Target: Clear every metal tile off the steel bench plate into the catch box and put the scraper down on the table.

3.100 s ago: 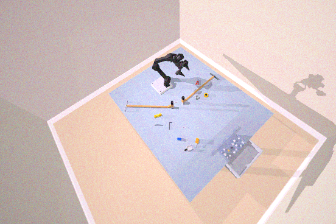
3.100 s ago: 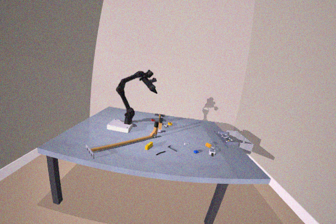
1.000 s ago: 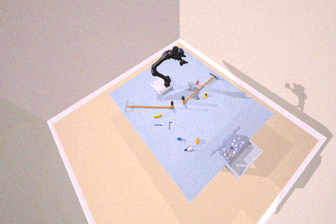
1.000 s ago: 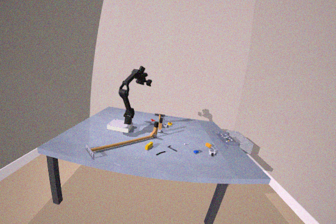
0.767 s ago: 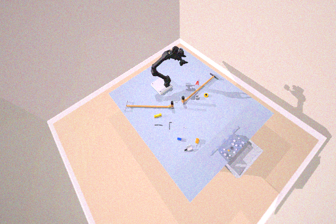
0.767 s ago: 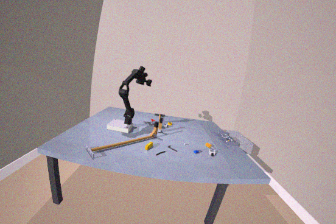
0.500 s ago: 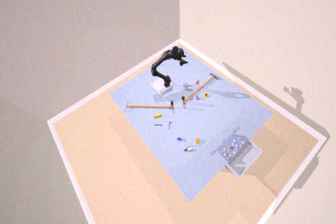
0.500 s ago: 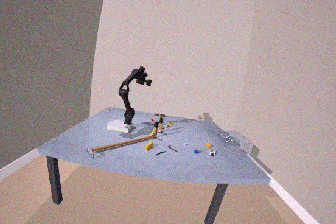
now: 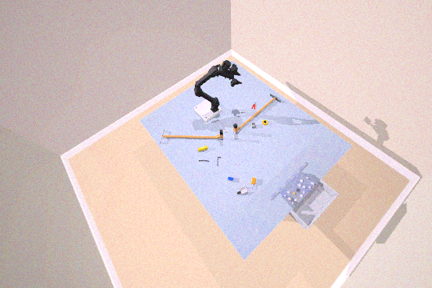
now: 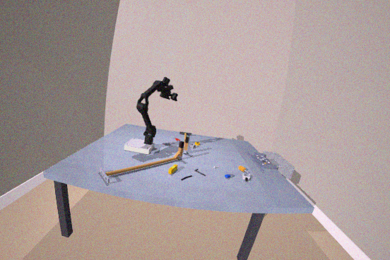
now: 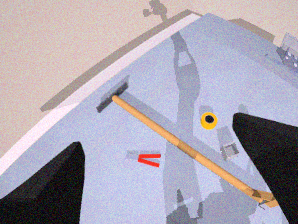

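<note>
Tiles (image 9: 300, 190) (image 10: 263, 160) on the plate (image 9: 287, 195), catch box (image 9: 332, 198) (image 10: 290, 171) just beyond, at the table's edge

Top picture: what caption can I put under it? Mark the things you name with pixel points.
Robot arm (image 9: 214, 77) with open gripper (image 9: 239, 77) above a blue table (image 9: 188, 120).
</note>
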You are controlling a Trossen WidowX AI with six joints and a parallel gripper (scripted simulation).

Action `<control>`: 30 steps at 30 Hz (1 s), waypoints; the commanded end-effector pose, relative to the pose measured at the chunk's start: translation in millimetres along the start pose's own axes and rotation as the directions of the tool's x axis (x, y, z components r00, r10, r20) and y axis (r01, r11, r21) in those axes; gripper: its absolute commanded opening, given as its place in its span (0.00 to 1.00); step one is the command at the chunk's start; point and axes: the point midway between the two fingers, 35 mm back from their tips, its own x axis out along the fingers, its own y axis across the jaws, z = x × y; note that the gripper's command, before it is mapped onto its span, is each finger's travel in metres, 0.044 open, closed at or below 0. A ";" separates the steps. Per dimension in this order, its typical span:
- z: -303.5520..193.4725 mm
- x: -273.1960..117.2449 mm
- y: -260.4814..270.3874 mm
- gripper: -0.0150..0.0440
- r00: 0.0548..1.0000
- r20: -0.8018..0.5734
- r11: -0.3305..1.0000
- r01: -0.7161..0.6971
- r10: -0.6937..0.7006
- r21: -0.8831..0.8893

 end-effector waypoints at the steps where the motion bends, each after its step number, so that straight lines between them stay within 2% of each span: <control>1: -3.0 5.0 -10.9 1.00 0.998 -0.022 0.998 0.052 -0.051 0.041; 30: -27.6 12.7 -93.0 1.00 0.913 -0.172 0.864 0.406 -0.370 0.297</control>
